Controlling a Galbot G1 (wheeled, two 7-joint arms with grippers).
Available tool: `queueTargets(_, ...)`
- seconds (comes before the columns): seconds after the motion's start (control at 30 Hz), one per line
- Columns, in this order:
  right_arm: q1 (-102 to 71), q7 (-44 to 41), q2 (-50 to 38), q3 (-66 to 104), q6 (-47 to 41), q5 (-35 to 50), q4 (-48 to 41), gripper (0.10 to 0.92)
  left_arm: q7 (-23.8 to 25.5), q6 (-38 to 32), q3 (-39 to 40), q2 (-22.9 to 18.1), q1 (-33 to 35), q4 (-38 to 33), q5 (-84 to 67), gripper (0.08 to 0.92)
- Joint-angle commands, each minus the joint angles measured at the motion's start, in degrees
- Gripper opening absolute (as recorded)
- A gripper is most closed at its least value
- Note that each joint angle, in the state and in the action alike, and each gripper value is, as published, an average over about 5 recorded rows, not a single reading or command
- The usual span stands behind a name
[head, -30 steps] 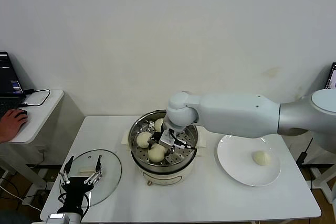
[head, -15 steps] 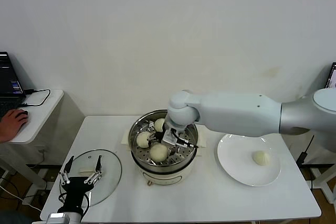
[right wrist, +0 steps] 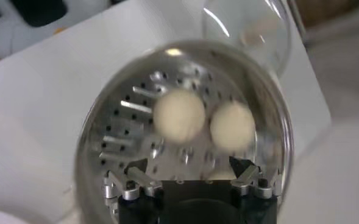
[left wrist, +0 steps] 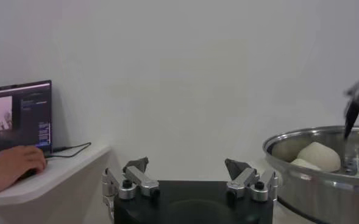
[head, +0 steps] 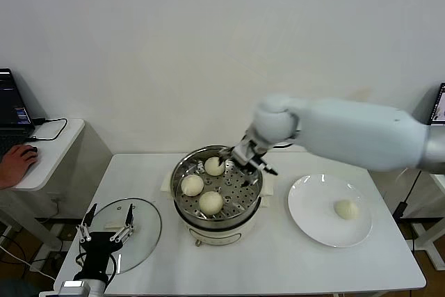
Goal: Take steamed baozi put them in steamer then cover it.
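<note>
The steel steamer [head: 182, 208] stands mid-table on its cream base. Three cream-white baozi lie on its perforated tray [head: 238, 187]: one at the back [head: 214, 165], one on the left [head: 192, 184], one in front [head: 211, 202]. A fourth baozi [head: 345, 209] lies on the white plate [head: 313, 222]. My right gripper [head: 249, 159] is open and empty above the steamer's back right rim; its wrist view shows it [right wrist: 188, 164] over two baozi [right wrist: 179, 114] on the tray [right wrist: 121, 137]. My left gripper [head: 106, 231] is open above the glass lid [head: 144, 222].
The left wrist view shows the open left gripper [left wrist: 187, 165] and the steamer's rim [left wrist: 301, 141]. A side table [head: 49, 145] with a laptop and a person's hand [head: 15, 163] stands at the far left. The wall is close behind the table.
My right gripper let go of the front baozi in the steamer, then rose and moved back and to the right, out of the pot. The left arm barely moved.
</note>
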Motion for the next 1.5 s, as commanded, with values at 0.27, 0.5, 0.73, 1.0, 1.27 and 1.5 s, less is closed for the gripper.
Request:
queueTargets(0.27,-11.69,-4.51,-31.38,7.63,-8.00,-10.63,3.28,0.823,0.25,0.06,0.81,0.65,-0.49,0.06,0.12,0.823)
queueTargets(0.5,-20.90,-3.86,-34.09,11.72,-5.53,-18.56,1.65,0.823,0.37,0.12,1.33,0.30,-0.42,-0.01,0.40,0.823)
queueTargets(0.73,-33.41,-2.29,-32.64,19.90,-4.55,-22.79,-2.13,0.823,0.42,0.12,1.51,-0.14,0.28,-0.15,0.89,0.823)
queueTargets(1.0,-44.33,-0.83,-27.12,29.86,-3.01,-25.43,-10.37,0.823,0.49,0.25,1.19,-0.39,0.86,-0.29,1.37,0.823)
queueTargets(1.27,-46.86,-0.69,-23.86,33.60,-2.72,-26.99,-16.07,0.823,0.58,0.42,0.93,-0.52,1.04,-0.19,1.55,0.823)
queueTargets(1.5,-47.18,-0.34,-21.27,35.47,-2.36,-26.63,-19.37,0.823,0.66,0.43,0.98,-0.51,0.67,0.18,1.57,0.823)
